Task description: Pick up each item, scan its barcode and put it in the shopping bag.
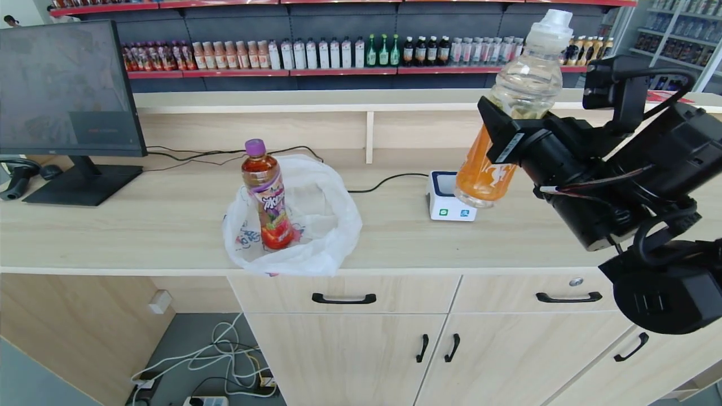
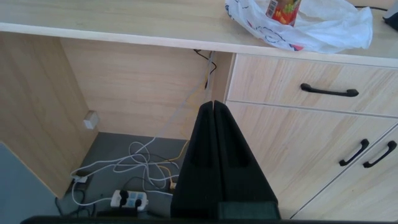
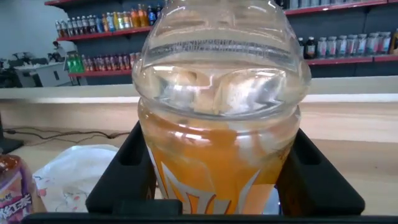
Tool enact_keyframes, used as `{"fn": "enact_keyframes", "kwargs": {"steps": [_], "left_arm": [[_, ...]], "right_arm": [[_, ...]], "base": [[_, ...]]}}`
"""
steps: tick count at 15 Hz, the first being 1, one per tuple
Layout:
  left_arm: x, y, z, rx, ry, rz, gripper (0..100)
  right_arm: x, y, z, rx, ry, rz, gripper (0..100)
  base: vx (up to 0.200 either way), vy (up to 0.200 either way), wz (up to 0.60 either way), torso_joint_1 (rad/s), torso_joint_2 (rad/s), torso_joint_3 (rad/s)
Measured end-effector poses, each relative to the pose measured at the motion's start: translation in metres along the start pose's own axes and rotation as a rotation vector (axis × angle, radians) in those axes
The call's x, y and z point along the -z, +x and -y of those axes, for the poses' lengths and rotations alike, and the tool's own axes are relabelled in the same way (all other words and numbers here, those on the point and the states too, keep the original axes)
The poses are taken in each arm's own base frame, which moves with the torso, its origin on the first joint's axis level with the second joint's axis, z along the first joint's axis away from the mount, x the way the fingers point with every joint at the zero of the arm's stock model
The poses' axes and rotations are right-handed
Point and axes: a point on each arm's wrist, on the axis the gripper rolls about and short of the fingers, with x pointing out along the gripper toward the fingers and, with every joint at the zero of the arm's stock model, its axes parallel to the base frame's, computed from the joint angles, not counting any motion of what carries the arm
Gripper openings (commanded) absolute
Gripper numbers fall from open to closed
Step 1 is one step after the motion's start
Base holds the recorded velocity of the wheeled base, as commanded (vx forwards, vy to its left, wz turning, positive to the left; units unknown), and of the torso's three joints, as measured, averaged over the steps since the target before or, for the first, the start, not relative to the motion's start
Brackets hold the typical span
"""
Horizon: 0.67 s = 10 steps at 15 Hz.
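The right end effector (image 1: pixel 505 132) is clamped around the middle of a clear plastic bottle (image 1: pixel 484 177), black fingers on either side of it. The bottle is ribbed, rounded at the shoulder, with a pale cap; orange drink fills its lower part. It hangs tilted in the air, its base just above the scanner (image 1: pixel 445 200). The left end effector (image 2: pixel 213 109) sits below the counter edge in front of the cabinet fronts, its two dark fingers pressed together with nothing between them.

The counter (image 1: pixel 141 231) is pale wood grain, long and flat, with black-handled drawers (image 1: pixel 344 293) beneath. A dark flat monitor (image 1: pixel 65 90) stands at its left end. The shopping bag (image 1: pixel 321 220), thin crinkled white plastic, lies open near the front edge. A red drink bottle (image 1: pixel 268 197) with a purple cap stands upright in it. The scanner is a small white box, well apart from the bag, with a black cable (image 1: pixel 383 181) running from it.
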Motion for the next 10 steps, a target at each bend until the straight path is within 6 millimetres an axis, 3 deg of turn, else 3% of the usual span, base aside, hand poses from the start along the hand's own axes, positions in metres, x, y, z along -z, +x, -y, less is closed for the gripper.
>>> {"fn": "enact_keyframes", "kwargs": {"steps": [2,10], "left_arm": [[-0.0001,0.0,0.0,0.0,-0.001,0.001,0],[0.0,0.0,0.0,0.002,-0.002,0.0,0]], "right_arm": [[0.0036,-0.0035,0.0057,0.018,-0.027,-0.021,0],[0.0007,-0.0046,0.0064,0.015,-0.028,-0.019,0]], "base": [[0.0,0.0,0.0,0.0,0.0,0.0],[0.0,0.2,0.0,0.005,0.0,0.005]]}}
